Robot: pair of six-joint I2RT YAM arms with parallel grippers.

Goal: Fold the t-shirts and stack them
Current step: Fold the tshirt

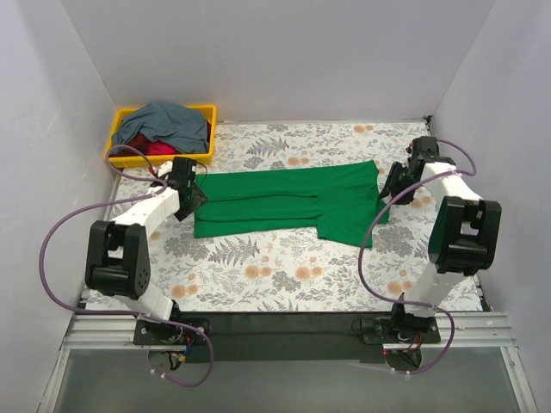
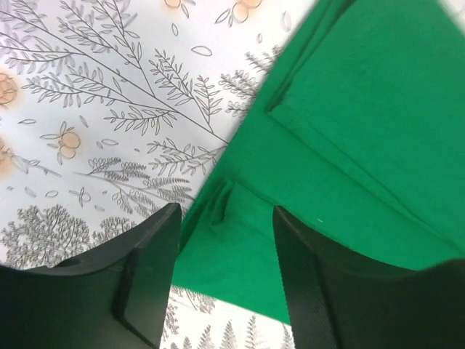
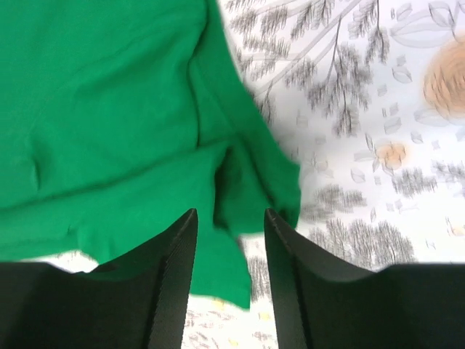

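Observation:
The bright green t-shirt [image 1: 288,200] lies flat and partly folded lengthwise in the middle of the table. My left gripper [image 1: 195,194] is open over its left edge; the wrist view shows the green cloth [image 2: 341,123] between the open fingers [image 2: 149,269]. My right gripper [image 1: 393,182] is open over the shirt's right end, where a bunched green corner [image 3: 251,182] lies between the fingers [image 3: 171,283]. The slate grey-blue t-shirt [image 1: 164,120] is heaped in the yellow bin, with the red t-shirt [image 1: 155,148] showing beneath it.
The yellow plastic bin [image 1: 116,143] stands at the back left corner. The table is covered by a floral cloth [image 1: 275,275]. White walls close in the left, back and right. Purple cables loop beside both arms.

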